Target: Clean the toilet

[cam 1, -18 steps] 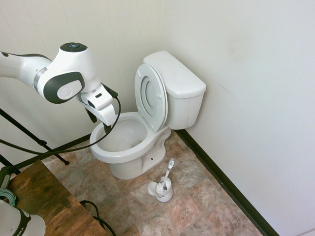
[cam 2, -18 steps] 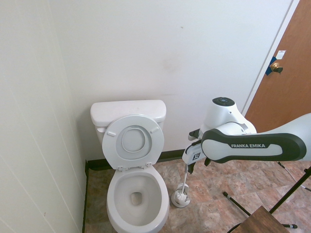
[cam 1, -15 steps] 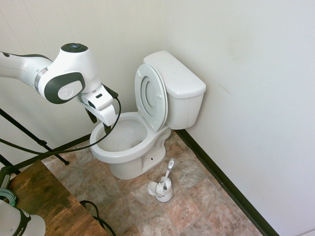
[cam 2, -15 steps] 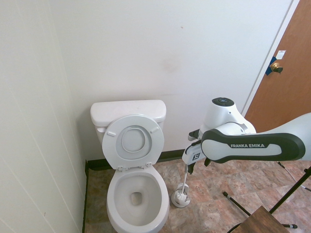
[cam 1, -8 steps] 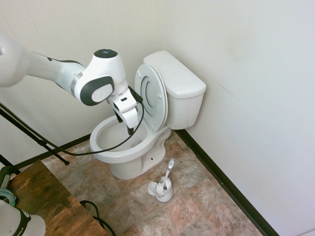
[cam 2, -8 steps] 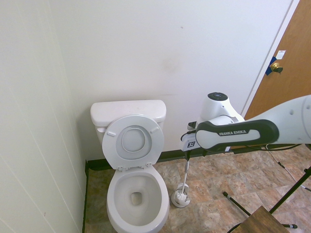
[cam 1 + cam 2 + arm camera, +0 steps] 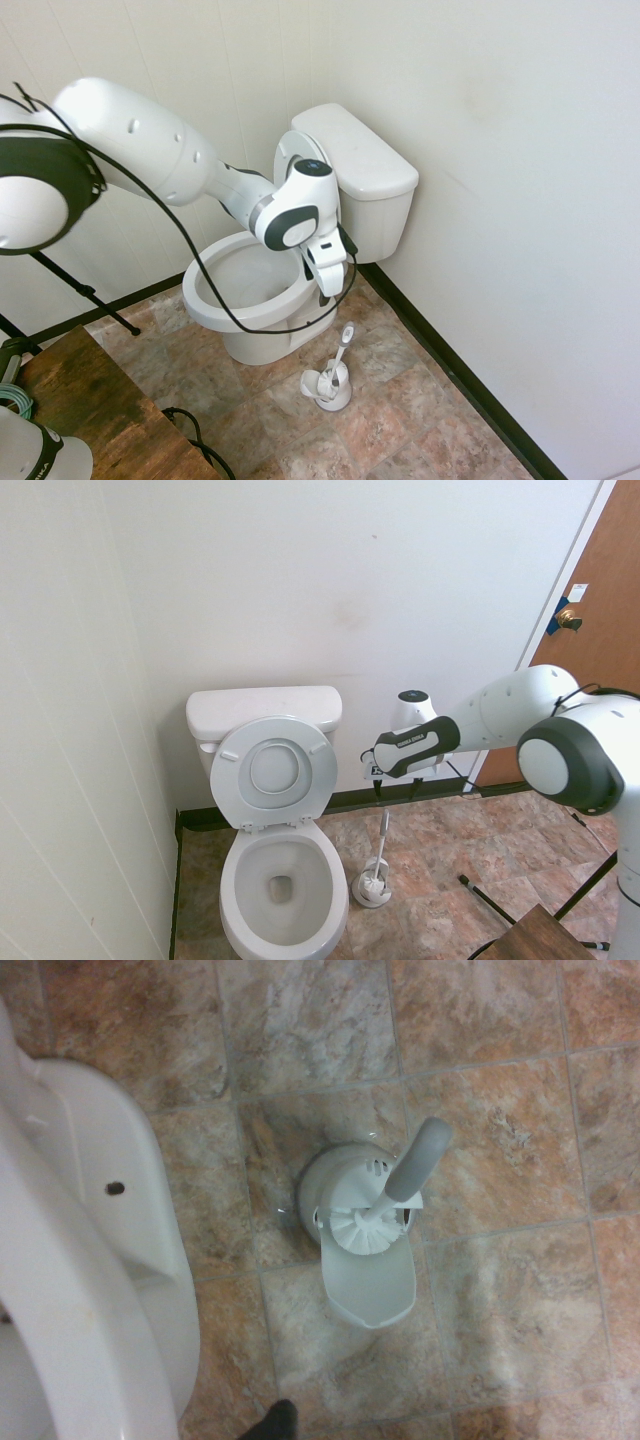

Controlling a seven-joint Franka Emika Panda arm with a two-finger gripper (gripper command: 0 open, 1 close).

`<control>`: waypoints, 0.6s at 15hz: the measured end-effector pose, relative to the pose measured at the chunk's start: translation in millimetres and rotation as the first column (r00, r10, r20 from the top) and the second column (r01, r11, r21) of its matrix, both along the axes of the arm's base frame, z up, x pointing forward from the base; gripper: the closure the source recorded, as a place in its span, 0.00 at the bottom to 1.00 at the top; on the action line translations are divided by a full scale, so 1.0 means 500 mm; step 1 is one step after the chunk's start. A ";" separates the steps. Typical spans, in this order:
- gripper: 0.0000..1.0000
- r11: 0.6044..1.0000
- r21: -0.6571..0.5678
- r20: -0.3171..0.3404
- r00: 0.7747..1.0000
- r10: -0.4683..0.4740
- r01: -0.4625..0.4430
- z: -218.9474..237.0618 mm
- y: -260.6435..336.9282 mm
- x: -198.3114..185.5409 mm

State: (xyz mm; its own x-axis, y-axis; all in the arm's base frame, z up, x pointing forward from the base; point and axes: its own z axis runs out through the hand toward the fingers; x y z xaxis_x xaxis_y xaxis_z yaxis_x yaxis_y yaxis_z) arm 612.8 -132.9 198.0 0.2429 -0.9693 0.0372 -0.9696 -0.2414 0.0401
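**Gripper above the brush holder, beside the toilet**

My gripper (image 7: 335,290) hangs pointing straight down, its fingers spread wide and holding nothing. It sits in the air beside the toilet's tank, over the tiled floor (image 7: 400,420).

The large glossy white ceramic toilet (image 7: 262,305) stands just to one side of my gripper and below it, in the corner of the room. Its oval bowl is open, the white ring seat and lid (image 7: 277,772) tipped upright against the boxy tank (image 7: 262,710). In the wrist view the curved white side of the bowl (image 7: 90,1290) fills one edge, with a small dark hole in the base.

Directly beneath my gripper, on the mottled brown stone-look tile floor, sits a small white plastic brush holder (image 7: 362,1220) with a white-bristled toilet brush (image 7: 385,1195) standing in it, its grey-tipped handle leaning upward and tilted. The holder stands on the floor near the foot of the toilet but apart from it. My gripper is well above the brush handle and not touching it.
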 end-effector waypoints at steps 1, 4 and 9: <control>0.00 1.000 0.006 -0.007 1.000 -0.022 0.022 -0.031 -0.014 0.013; 0.00 0.997 0.036 -0.022 0.997 -0.074 0.075 -0.123 -0.052 0.046; 0.00 0.987 0.068 -0.039 0.989 -0.145 0.147 -0.219 -0.103 0.080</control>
